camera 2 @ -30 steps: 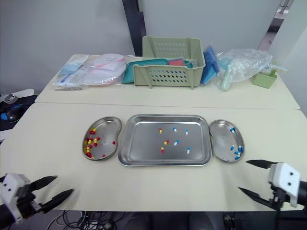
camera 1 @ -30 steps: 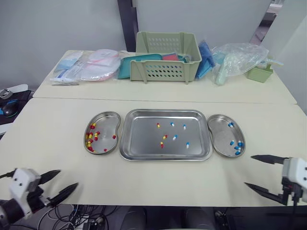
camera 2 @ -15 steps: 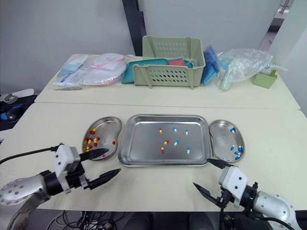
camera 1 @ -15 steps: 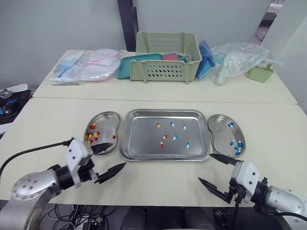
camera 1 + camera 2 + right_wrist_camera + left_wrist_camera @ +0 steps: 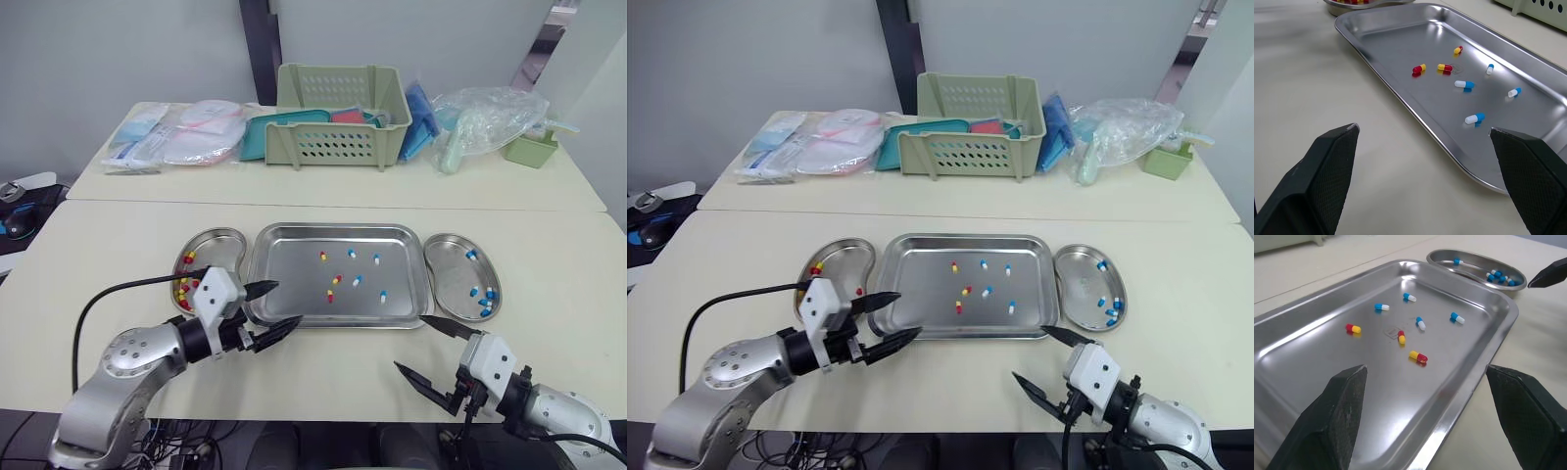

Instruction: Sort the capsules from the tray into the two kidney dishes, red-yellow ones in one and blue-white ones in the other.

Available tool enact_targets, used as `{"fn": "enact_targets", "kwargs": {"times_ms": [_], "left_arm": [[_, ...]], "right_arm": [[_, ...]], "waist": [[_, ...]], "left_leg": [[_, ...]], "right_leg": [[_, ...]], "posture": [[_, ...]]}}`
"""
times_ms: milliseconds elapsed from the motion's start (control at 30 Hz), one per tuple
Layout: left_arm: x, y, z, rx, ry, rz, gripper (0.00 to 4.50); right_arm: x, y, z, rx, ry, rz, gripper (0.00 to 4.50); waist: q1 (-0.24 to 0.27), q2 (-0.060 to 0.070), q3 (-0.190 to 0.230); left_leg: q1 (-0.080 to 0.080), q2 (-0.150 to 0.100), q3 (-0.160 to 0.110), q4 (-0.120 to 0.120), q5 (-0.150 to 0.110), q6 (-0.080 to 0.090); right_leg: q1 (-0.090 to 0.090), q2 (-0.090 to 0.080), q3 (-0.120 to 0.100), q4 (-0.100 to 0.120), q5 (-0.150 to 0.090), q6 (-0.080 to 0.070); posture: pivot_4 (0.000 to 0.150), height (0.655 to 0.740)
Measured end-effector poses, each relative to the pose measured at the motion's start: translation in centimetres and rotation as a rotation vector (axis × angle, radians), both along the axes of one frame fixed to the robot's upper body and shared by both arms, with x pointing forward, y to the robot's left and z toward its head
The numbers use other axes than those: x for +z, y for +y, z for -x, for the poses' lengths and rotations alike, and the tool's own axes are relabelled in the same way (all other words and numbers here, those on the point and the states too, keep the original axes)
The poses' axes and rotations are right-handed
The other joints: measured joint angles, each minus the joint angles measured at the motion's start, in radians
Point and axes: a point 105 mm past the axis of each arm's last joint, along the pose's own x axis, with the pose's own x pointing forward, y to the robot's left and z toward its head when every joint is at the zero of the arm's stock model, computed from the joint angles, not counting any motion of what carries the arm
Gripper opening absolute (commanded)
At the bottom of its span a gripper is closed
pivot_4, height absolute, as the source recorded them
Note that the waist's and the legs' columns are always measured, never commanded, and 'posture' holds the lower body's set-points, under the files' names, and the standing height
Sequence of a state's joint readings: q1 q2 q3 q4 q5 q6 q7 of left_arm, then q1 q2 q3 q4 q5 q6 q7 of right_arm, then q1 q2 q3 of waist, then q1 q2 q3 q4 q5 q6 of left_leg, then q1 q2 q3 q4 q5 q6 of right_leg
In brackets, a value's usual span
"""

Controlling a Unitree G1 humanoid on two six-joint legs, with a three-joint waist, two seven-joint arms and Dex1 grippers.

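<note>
Table point(image 5: 108, 255), cream top: work laid out in one row across the front, within reach of both arms. Tray point(image 5: 294, 284), steel, sits in the centre, with a kidney dish touching or just beside each short end, presumably so each transfer is a short sideways carry. Left kidney dish point(image 5: 217, 240) holds a cluster of red-yellow capsules only; right kidney dish point(image 5: 446, 262) holds about six blue-white only, so the colour assignment is fixed. Left gripper point(image 5: 288, 303): fingers spread, empty, tips over the tray's near left corner and aimed inward, likely lining up a pick. Right gripper point(image 5: 409, 343): fingers spread, empty, low over the table just short of the tray's near right corner. Left in the tray: three red-yellow capsules point(image 5: 336, 279) and four blue-white capsules point(image 5: 357, 281), loosely scattered mid-tray, none touching.
</note>
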State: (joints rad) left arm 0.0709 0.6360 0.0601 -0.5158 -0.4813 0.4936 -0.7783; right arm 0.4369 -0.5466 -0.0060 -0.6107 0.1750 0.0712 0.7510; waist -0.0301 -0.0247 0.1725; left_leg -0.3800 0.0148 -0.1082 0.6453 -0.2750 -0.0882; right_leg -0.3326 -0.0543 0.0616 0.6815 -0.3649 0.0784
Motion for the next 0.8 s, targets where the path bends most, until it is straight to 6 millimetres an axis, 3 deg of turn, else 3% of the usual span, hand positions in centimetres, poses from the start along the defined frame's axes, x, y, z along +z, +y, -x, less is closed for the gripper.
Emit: {"fn": "enact_targets", "kwargs": {"times_ms": [267,433,533,600,800], "left_arm": [[-1.3,-3.3,-2.3,-0.11,0.022,-0.036,3.95],[-0.9,-3.5,-3.8,-0.238,0.017,-0.113,3.95],[-0.5,-3.5,-4.7,-0.276,0.008,-0.134,3.4],[-0.4,-3.6,-5.0,-0.3,0.005,-0.149,2.78],[-1.3,-4.1,-5.2,-0.351,0.03,-0.19,2.78]], "right_arm": [[-0.9,0.2,0.3,0.014,0.016,-0.003,4.5],[-1.1,0.1,0.5,0.009,0.014,0.004,4.5],[-1.2,0.1,0.5,0.007,0.015,0.004,4.5],[-1.2,0.1,0.5,0.005,0.016,0.003,4.5],[-1.3,0.2,0.7,0.005,0.024,-0.001,4.5]], "waist": [[0.0,0.0,0.0],[-0.001,0.0,0.0],[-0.001,0.0,0.0],[-0.001,0.0,0.0],[-0.001,0.0,0.0]], "left_leg": [[0.0,0.0,0.0,0.0,0.0,0.0],[0.0,0.0,0.0,0.0,0.0,0.0],[-0.001,-0.001,0.0,0.001,0.0,0.0],[0.0,-0.001,0.0,0.0,0.0,0.0],[-0.001,-0.001,-0.001,0.001,0.0,0.0]], "right_leg": [[0.0,0.0,0.0,0.0,0.0,0.0],[0.0,0.0,-0.001,0.0,0.0,0.0],[0.0,0.0,0.0,0.0,0.0,0.0],[0.0,0.0,0.0,0.0,0.0,0.0],[0.0,0.0,0.0,0.0,0.0,0.0]], "posture": [[0.15,0.74],[0.15,0.74],[0.15,0.74],[0.15,0.74],[0.15,0.74]]}}
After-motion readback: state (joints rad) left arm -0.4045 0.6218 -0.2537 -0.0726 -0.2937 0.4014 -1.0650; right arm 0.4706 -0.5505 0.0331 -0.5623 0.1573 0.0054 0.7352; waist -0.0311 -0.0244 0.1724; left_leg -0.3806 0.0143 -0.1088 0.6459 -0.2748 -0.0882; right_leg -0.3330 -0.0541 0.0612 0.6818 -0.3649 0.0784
